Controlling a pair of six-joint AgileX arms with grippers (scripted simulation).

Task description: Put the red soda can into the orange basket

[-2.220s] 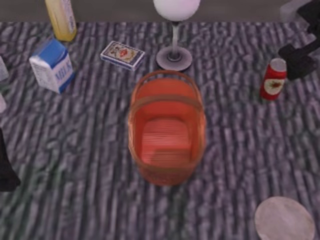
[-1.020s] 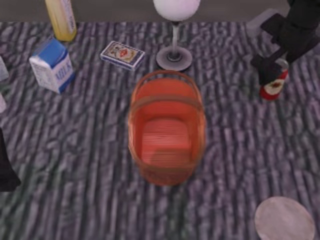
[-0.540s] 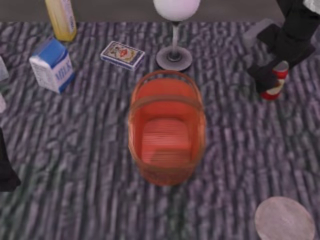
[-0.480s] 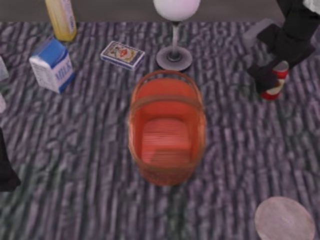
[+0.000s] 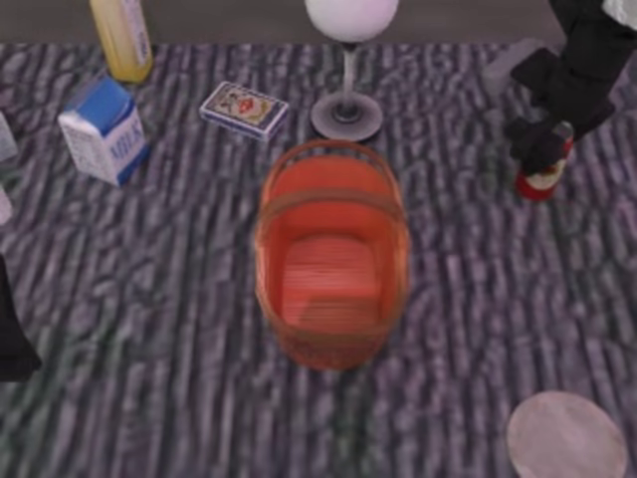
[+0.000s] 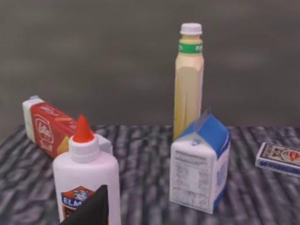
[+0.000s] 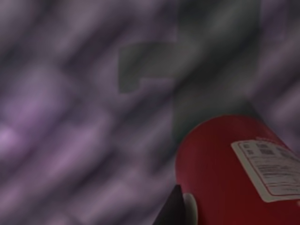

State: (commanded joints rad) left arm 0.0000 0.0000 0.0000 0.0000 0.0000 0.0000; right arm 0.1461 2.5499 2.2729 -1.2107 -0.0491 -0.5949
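Standing upright on its base, long axis vertical, the red soda can [image 5: 542,177] sits at the table's far right, well apart from the orange basket [image 5: 331,261] at centre. My right gripper [image 5: 538,145] covers its top; I cannot tell whether the fingers are clamped. The surface is a purple-grey ribbed cloth [image 5: 149,299], and my left arm is parked at the left edge.

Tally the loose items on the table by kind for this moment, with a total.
Bottles: 2, yellow bottle and glue bottle
Cartons and boxes: 3, milk carton, card box, red box
Cans: 1, red soda can
Baskets: 1, orange basket
Glasses: 1, wine glass
Round discs: 1, disc
Total: 9
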